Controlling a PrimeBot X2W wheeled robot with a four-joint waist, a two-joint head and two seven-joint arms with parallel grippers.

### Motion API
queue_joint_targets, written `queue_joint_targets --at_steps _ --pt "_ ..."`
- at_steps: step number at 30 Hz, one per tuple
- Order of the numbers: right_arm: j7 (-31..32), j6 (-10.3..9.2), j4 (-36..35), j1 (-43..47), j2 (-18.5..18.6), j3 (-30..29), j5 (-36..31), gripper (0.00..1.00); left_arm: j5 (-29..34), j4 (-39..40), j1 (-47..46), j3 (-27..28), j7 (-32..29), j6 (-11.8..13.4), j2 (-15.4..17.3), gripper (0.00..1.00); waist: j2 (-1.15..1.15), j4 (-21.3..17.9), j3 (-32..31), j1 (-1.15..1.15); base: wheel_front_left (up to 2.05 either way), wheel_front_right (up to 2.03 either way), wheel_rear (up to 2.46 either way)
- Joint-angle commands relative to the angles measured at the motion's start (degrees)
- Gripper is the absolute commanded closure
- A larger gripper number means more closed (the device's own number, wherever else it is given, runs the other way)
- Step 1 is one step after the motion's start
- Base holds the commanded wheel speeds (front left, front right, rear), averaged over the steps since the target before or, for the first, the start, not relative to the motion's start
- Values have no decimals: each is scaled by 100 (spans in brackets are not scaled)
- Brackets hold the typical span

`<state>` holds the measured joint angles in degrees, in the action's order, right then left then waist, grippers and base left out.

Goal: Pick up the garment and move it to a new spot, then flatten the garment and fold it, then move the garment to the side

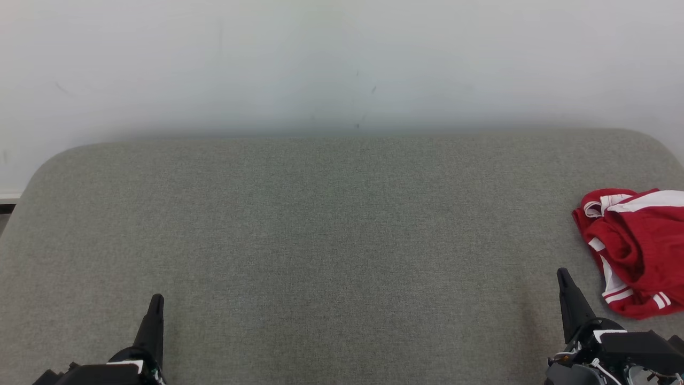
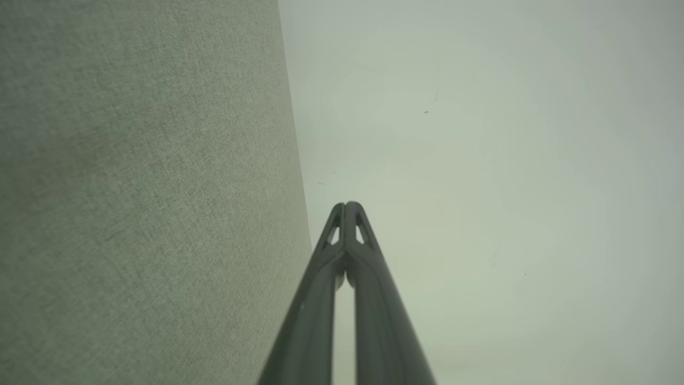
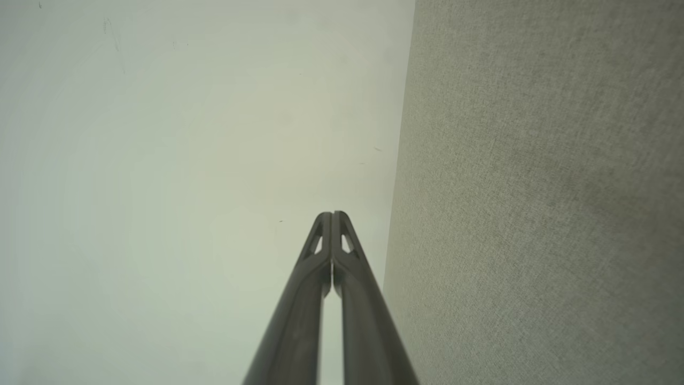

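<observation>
Plain white wall (image 1: 342,64) at the back, a bit scuffed, with a grey fabric-covered worktop (image 1: 342,240) with rounded far corners pushed up against it.

The garment (image 1: 636,251) is a crumpled red heap with white stripes, lying at the worktop's right edge, about halfway between its near and far sides. It runs off the side of the head view, so I can't say how big it is or what kind of clothing it is.

Both arms sit low over the worktop's near edge. The left fingers (image 1: 156,303) are at the near left and point toward the far edge, leaning slightly right. The right fingers (image 1: 564,279) are at the near right and lean a little left. They're just beside the garment's near corner and not touching it.

Both pairs are pressed together at the tips with nothing in them. The wrist views show it best: on the left (image 2: 347,206) and the right (image 3: 332,215) there's just a thin slit lower down between the two fingers.

In the head view the arms are cut off at the bottom, so you only get dark wrist housings.
</observation>
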<state>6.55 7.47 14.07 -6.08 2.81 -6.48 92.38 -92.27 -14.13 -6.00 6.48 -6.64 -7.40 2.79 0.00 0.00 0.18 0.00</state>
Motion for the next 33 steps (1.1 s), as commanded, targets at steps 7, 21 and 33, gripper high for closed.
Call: queue_joint_targets --at_steps 7,21,33 --pt "16 4 -8 -37 13 -11 8 100 -27 18 -53 15 -1 -17 17 100 0 0 0 0 0 0 0" --pt "16 4 -8 -37 13 -11 8 100 -27 18 -53 16 -1 -17 17 100 0 0 0 0 0 0 0" --pt "15 4 -9 -37 13 -11 8 100 -28 18 -53 15 -1 -17 17 100 0 0 0 0 0 0 0"
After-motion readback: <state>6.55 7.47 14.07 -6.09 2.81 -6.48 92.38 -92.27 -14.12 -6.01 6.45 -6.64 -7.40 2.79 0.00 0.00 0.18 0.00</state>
